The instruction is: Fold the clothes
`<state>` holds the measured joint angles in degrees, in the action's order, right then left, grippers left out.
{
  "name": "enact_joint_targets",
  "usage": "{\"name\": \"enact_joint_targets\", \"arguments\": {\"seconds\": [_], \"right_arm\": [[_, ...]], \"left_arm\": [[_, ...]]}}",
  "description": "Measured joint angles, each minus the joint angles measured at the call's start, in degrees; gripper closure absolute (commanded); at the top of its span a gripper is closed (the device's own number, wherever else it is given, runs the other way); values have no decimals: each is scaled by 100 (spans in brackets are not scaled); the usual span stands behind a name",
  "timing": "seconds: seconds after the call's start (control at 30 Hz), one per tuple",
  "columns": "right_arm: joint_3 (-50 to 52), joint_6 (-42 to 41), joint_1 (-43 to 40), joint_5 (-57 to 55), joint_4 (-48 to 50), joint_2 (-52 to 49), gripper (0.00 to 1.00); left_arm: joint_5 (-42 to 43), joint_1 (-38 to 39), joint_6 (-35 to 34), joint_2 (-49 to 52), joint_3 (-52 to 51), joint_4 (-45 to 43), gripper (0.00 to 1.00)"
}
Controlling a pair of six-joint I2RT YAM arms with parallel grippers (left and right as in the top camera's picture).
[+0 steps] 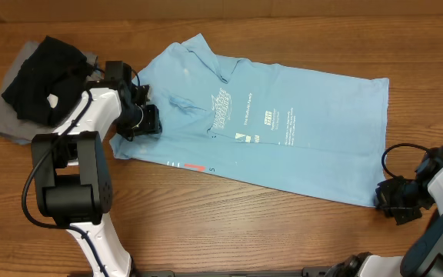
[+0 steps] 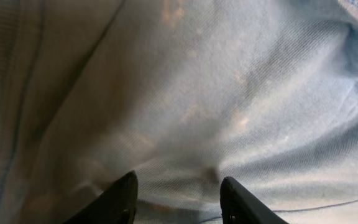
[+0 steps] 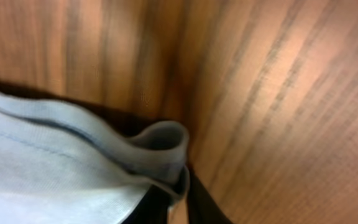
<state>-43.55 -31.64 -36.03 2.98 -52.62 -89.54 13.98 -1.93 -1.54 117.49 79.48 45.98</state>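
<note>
A light blue T-shirt (image 1: pixel 283 131) with white lettering lies spread flat across the wooden table. My left gripper (image 1: pixel 141 117) rests on its left end by the sleeve. In the left wrist view its fingertips (image 2: pixel 126 194) stand apart on the blue cloth (image 2: pixel 229 93), open, with a slight ridge of fabric between them. My right gripper (image 1: pixel 388 197) is at the shirt's near right corner. In the right wrist view that gripper (image 3: pixel 180 200) is shut on the folded hem (image 3: pixel 160 140), which curls up out of the jaws.
A black garment (image 1: pixel 44 73) lies on a grey one (image 1: pixel 6 115) at the back left, just behind the left arm. A black cable (image 1: pixel 394 154) loops over the table by the right arm. Bare wood (image 1: pixel 268 223) runs along the front.
</note>
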Motion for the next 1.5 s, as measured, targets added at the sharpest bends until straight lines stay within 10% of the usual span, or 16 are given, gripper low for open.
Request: {"name": "enact_joint_targets", "arguments": {"seconds": [0.67, 0.9, 1.17, 1.33, 1.5], "right_arm": [[-1759, 1143, -179, 1388, -1495, 391, 63], [-1279, 1770, -48, 1943, -1259, 393, 64], [258, 1582, 2, 2050, 621, 393, 78], [820, 1357, -7, 2063, 1314, 468, 80], [949, 1003, 9, 1937, 1443, 610, 80]], "left_arm": [[-723, -157, 63, -114, 1906, 3226, 35], [-1493, -208, -131, -146, 1386, 2361, 29], [-1058, -289, 149, -149, 92, 496, 56], [-848, -295, 385, -173, -269, -310, 96], [-658, -297, 479, -188, -398, -1261, 96]]}}
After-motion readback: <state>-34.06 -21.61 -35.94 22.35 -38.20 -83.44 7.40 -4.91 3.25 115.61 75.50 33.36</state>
